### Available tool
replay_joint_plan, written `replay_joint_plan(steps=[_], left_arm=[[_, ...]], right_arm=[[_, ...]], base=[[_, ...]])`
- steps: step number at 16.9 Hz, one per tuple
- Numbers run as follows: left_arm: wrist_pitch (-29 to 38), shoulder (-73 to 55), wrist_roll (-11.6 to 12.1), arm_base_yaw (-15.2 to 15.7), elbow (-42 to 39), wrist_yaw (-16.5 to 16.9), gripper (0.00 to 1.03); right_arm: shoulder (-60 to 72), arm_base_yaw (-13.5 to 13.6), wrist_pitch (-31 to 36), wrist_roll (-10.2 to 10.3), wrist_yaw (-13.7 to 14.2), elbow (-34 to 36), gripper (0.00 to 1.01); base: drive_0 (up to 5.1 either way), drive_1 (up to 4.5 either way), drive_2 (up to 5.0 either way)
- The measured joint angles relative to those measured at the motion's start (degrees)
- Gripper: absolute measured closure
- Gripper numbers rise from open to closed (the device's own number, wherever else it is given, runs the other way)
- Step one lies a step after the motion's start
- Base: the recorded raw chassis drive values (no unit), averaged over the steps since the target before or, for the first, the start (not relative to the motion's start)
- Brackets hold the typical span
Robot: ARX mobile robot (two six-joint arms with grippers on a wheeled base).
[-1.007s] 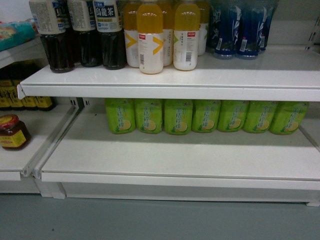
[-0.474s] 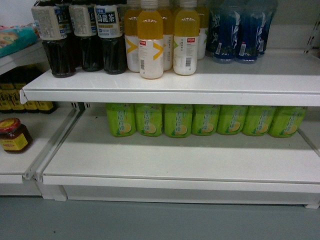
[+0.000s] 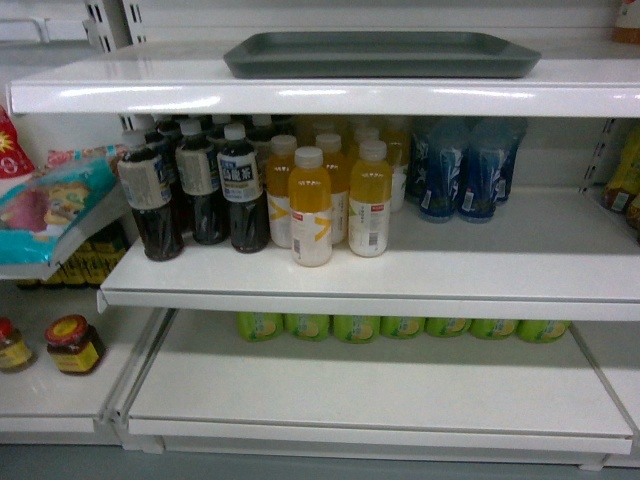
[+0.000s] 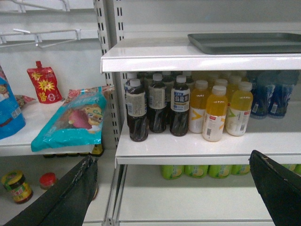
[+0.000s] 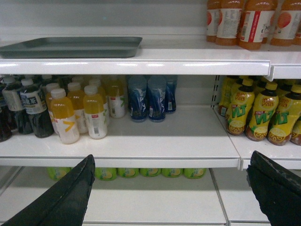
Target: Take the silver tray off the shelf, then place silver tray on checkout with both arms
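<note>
Since the earlier head frame the view has risen, so a top board now shows and the green bottles that filled the middle sit low in the picture. From the head camera, the large matte grey-silver tray with rounded corners [image 3: 380,54] lies flat on the flat white metal shelf board [image 3: 150,92], near its front lip; neither arm shows here. One level down stand dark tea bottles [image 3: 195,185], orange juice bottles [image 3: 312,208] and blue bottles [image 3: 462,175], with the row of green bottles [image 3: 400,327] lowest. From the left wrist camera, the tray sits at upper right on the top board, well above and apart from the left gripper [image 4: 174,193], whose two thin black fingers [image 4: 70,195] are spread wide at the bottom corners with nothing between them; a teal snack bag [image 4: 75,122] lies on the neighbouring shelf. From the right wrist camera, the tray sits at upper left, and the right gripper [image 5: 171,193] is likewise spread wide and empty below the middle shelf, with yellow-labelled bottles [image 5: 263,113] at right
</note>
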State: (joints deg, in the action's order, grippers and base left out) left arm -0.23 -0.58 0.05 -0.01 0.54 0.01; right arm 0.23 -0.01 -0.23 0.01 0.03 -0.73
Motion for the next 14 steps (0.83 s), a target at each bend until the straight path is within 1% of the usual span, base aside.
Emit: replay_joint_plan(steps=[14], left_arm=[[0.04, 0.00, -0.02, 0.00, 0.00, -0.02, 0.05]], right_arm=[[0.02, 0.00, 0.04, -0.07, -0.04, 0.00, 0.03]], base=[[0.0, 0.00, 0.0]])
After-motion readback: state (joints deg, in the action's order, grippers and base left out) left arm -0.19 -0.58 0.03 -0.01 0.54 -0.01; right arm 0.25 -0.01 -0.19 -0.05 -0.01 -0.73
